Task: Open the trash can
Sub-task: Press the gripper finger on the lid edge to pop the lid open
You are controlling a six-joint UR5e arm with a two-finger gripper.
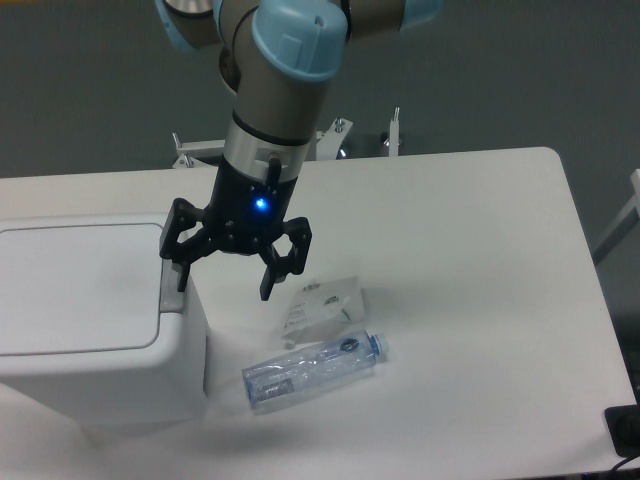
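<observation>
We held the gripper (224, 285) at the right edge of the trash can (90, 320), its jaws spread wide and grasping nothing. One finger (181, 270) hung at the bin's upper right corner, just above the grey push tab (172, 288); the other finger (268, 283) hung over bare table (470, 260) to the right of the bin. Whether the near finger touched the tab or rim could not be determined from this view.

The trash can stood at the left edge of the table, partly out of frame. Its flat lid (75, 290) lay level and closed. We therefore judged the task as not yet accomplished: the approach to the bin appeared nearly complete, while pressing the tab and releasing the lid remained to be done.

A clear plastic bottle (312, 372) lay on its side near the bin's right face, and a small transparent packet (322, 308) lay just beyond it. Neither item was involved. We judged that the descent onto the tab required care to avoid the rim corner.
</observation>
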